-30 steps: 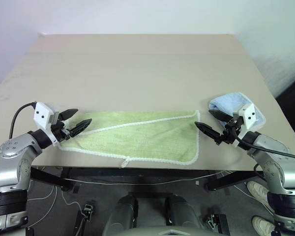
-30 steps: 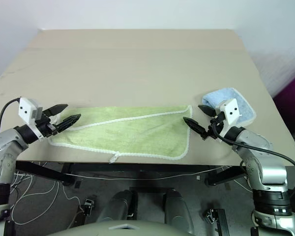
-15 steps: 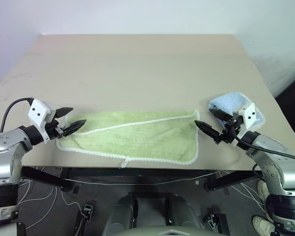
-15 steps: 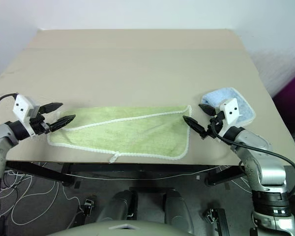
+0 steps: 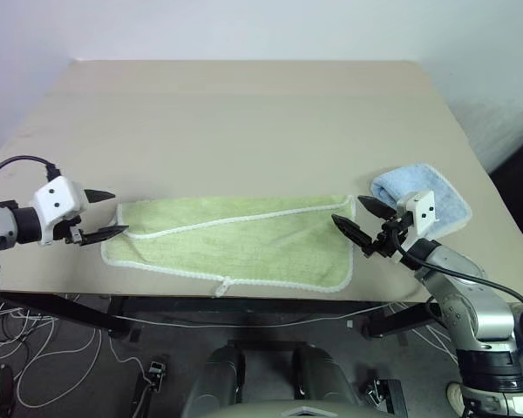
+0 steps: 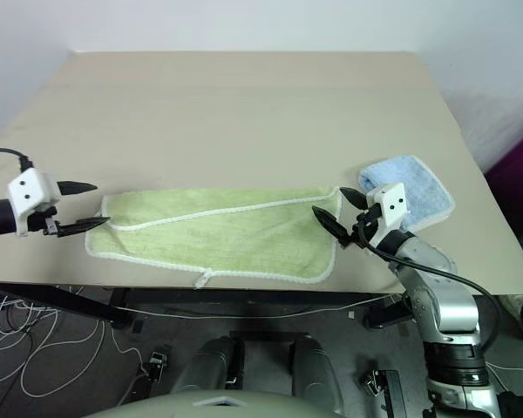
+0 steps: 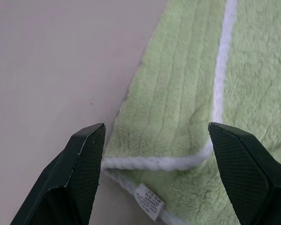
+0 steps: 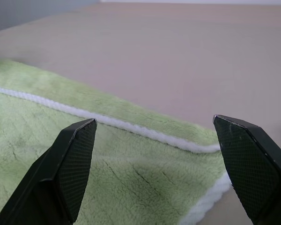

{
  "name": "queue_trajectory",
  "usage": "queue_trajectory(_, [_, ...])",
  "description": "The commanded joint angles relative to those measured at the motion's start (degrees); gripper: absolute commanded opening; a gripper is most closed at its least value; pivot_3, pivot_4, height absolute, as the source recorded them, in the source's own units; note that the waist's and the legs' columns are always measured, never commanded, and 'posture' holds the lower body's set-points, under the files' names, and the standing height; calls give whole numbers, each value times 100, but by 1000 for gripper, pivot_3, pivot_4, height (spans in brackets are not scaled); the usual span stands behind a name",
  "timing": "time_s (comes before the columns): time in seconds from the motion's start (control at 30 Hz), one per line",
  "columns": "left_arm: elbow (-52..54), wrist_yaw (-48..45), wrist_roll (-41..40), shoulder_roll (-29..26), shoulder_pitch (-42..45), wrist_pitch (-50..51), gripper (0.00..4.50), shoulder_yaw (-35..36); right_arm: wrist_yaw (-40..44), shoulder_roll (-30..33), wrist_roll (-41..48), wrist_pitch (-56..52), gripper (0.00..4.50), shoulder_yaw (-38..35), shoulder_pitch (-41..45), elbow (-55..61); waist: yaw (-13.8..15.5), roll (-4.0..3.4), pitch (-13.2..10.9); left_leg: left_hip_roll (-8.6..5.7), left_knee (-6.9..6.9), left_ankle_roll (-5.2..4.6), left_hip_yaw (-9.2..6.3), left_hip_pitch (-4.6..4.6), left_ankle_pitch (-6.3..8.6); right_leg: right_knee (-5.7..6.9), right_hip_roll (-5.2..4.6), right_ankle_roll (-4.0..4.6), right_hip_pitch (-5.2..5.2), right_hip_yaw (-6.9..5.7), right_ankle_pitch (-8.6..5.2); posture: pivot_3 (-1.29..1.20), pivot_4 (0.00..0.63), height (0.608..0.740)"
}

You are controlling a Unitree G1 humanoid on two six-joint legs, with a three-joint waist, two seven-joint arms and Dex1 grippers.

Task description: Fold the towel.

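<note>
From the head camera you see the towel (image 5: 235,242) lying flat along the near edge of the tabletop (image 5: 244,113), folded once, with a white stitched edge running slantwise across its upper layer and a small white loop tag (image 5: 221,286) poking out of its near hem. Your left tool (image 5: 100,213) sits just off the towel's left end, fingers apart, nothing between them, above the tabletop's left margin. Your right tool (image 5: 356,219) sits at the towel's right end, fingers also apart and empty, tips over the towel's right corner. A light blue towel (image 5: 423,196) lies bunched just beyond the right tool, beside the green one but apart from it. From the left wrist camera you look down between two spread black fingers (image 7: 79,173) at the towel's corner (image 7: 178,140): the upper layer's white edging curls round it, a small white label (image 7: 149,200) shows at the hem, and bare tabletop lies alongside. From the right wrist camera the spread fingers (image 8: 68,168) frame the opposite corner (image 8: 131,164), white edging across it; neither finger touches the cloth.
</note>
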State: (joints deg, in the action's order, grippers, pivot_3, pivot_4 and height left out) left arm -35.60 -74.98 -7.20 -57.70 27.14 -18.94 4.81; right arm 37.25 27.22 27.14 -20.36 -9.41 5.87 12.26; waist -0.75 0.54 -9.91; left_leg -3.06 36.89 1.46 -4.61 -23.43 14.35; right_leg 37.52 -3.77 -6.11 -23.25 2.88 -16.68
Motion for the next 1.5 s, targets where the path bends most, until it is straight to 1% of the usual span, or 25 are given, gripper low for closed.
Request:
queue_trajectory(0.03, [-544,-277,474,-232,371,-908,3669,-358,-81,-38,-6,147,4196,-93,-45,251,-4,0,0,0,0,0,1,0,0,0,1,0,0,0,0,0,150,740])
queue_trajectory(0.2, [-1258,-427,881,-149,900,-1784,3669,-826,-158,-52,6,164,4196,-96,-79,304,-13,1,0,1,1,-1,2,0,-1,6,9,-1,-2,0,0,0,150,740])
queue_trajectory(0.4, [-1822,-413,1152,-111,1253,-2403,3669,-1137,-218,-39,25,165,4196,-131,-137,369,-16,1,0,0,7,-4,3,-1,0,7,11,-2,0,-2,-1,0,150,740])
queue_trajectory(0.53, [-2026,-90,1413,-26,1366,-2664,3669,-1288,-234,-24,35,173,4196,-140,-168,392,-16,2,0,0,10,-4,3,-1,0,10,12,-3,1,-2,-1,0,150,740])
queue_trajectory(0.67, [-2200,444,1754,39,1399,-2981,3669,-1420,-240,-14,38,163,4196,-130,-134,391,-7,2,0,0,14,-5,2,-1,0,16,12,-3,1,-2,-1,0,150,740])
queue_trajectory(0.77, [-2335,852,1937,61,1460,-3200,3082,-1469,-218,2,39,163,4196,-125,-108,372,-7,1,0,-1,17,-5,3,0,0,21,12,-4,1,-2,-2,0,150,740])
queue_trajectory(0.93, [-2517,1238,2006,51,1408,-3360,1420,-1490,-201,22,51,118,4196,-94,-44,385,-10,1,0,-2,20,-5,2,0,0,28,12,-5,0,-2,-2,0,150,740])
queue_trajectory(1.07, [-2581,1339,1806,48,1284,-3360,37,-1364,-159,52,73,88,4196,-85,-37,410,-15,1,0,-3,20,-5,3,0,0,29,12,-6,-1,-2,-3,0,150,740])
queue_trajectory(1.23, [-2577,1377,1442,-4,1005,-3120,11,-1112,-118,82,82,69,4196,-81,-44,412,-36,1,0,-2,20,-5,3,0,0,37,12,-6,-5,-2,-4,0,150,740])
queue_trajectory(1.27, [-2516,1313,1131,38,878,-2845,11,-896,-103,113,70,51,4196,-71,-45,424,-37,2,0,-2,19,-5,3,0,0,38,12,-6,-6,-1,-4,0,150,740])
queue_trajectory(1.37, [-2187,1174,528,146,609,-2236,11,-476,-55,258,-126,83,4196,40,34,425,-39,2,0,-1,19,-5,4,0,0,41,12,-6,-9,0,-5,0,150,740])
queue_trajectory(1.5, [-1519,1264,193,169,146,-1798,11,-176,120,839,-1249,587,4196,655,591,-86,-47,1,0,-1,24,-5,9,0,0,45,10,-6,-12,4,-5,0,150,740])
